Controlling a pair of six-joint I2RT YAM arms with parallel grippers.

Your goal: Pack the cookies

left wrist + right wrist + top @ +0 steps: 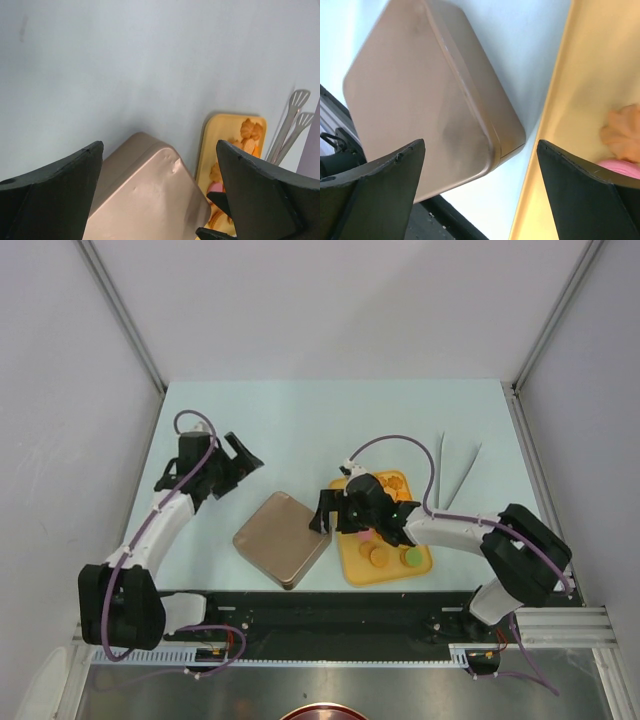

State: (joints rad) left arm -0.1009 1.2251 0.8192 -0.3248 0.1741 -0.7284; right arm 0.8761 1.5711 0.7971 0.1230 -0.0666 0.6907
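1. While both arms are hovering empty, the step in hand is, as I am judging it, getting the tin (283,538) open. Its lid is sitting shut, and a seam is showing along its side in the right wrist view.
2. Left fingers (55,192) are standing spread wide, grasping nothing. The tin is lying ahead of and below their gap, clear of the tips.
3. Right fingers (372,192) are likewise spread and empty. The tin is lying on the left-hand finger's side and the yellow tray (570,90) on the right-hand finger's side. A strip of bare worktop (535,50) is showing in the gap.
4. Doing it well:
   - One pair should be pinning the tin's base to the worktop.
   - The other should be gripping the lid across a straight side, not a rounded corner, and lifting straight up.
   - Smooth metal is likely going to slip.
   - The tin is lying just beside the tray, so a skewed pull is risking a knock.
5. Cookies (380,560) are lying on the tray, beyond the right arm's right-hand finger. None is showing as packed.
6. Count, overhead:
   - Tin: one.
   - Tray: one.
   - Tongs (443,472): one pair, lying beyond the tray.
   - Cookies: at least five showing. These are two plain orange, one green, one pink, and flower-edged orange at the far end.
   - The right arm is covering the rest, so I am recording no full count.
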